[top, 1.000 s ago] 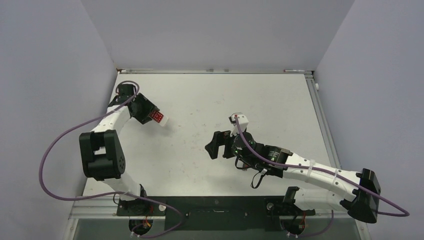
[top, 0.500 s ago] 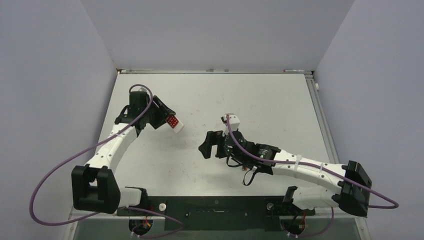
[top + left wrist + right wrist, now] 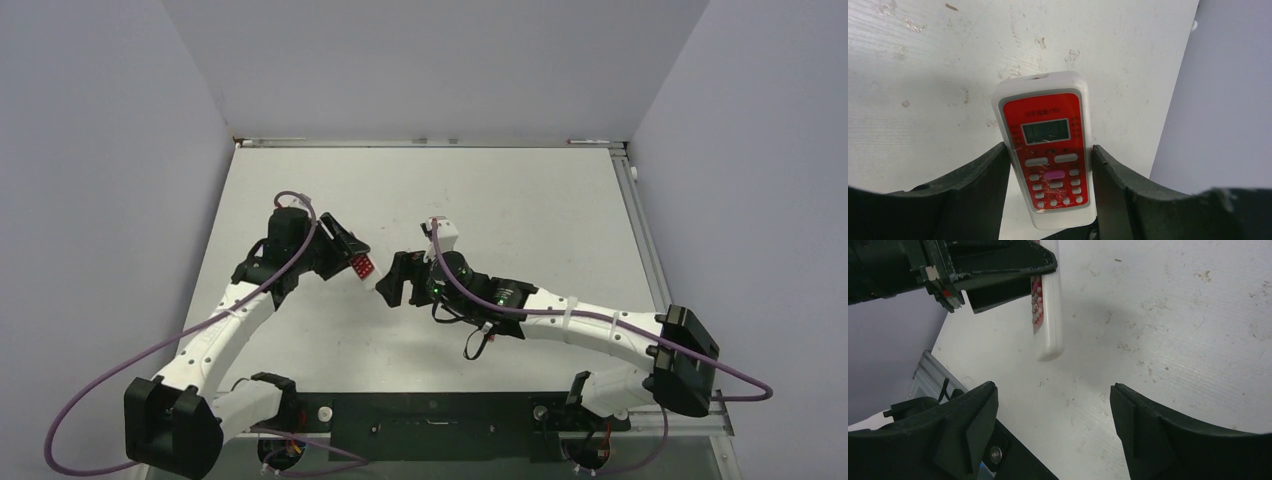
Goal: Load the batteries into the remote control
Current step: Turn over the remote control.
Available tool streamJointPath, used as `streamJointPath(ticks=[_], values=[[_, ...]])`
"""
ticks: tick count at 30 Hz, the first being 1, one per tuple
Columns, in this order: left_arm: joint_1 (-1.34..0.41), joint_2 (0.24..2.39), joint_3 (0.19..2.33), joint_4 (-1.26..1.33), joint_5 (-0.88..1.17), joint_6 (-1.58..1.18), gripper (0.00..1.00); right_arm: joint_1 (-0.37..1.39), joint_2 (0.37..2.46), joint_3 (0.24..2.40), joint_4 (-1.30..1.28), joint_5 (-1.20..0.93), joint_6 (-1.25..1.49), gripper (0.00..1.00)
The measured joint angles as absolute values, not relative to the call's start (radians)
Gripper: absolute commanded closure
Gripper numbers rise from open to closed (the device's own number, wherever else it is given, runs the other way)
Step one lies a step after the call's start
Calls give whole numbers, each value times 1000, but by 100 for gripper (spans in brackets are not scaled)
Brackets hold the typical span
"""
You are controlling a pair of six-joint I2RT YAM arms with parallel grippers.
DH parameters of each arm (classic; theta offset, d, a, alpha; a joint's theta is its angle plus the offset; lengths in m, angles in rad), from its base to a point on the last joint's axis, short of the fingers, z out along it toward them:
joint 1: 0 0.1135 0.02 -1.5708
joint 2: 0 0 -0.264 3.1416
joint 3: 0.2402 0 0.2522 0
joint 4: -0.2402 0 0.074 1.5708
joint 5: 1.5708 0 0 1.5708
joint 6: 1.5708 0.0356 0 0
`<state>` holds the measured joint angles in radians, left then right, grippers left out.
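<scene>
My left claw (image 3: 1049,152) clamps the remote control (image 3: 1045,115); my open right claw (image 3: 1053,390) should close squarely on its free end just ahead (gently, without knocking it askew).

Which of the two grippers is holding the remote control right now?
The left gripper: it is clamped on the long sides of the red-faced remote control. The right gripper is open and empty, facing the remote's free end.
</scene>
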<state>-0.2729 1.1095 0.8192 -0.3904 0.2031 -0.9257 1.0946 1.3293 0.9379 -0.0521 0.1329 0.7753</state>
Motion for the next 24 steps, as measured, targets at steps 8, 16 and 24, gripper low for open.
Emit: streamJointPath(ticks=[8,16,24], values=[[-332,1001,782,-383,211,-969,100,1095,1396,971,-13,109,776,32],[-372,954,774,-381,214,-995,100,1095,1424,978,15,73,780,45],[-422,932,768,-377,216,-1021,100,1095,1449,978,43,45,794,82]])
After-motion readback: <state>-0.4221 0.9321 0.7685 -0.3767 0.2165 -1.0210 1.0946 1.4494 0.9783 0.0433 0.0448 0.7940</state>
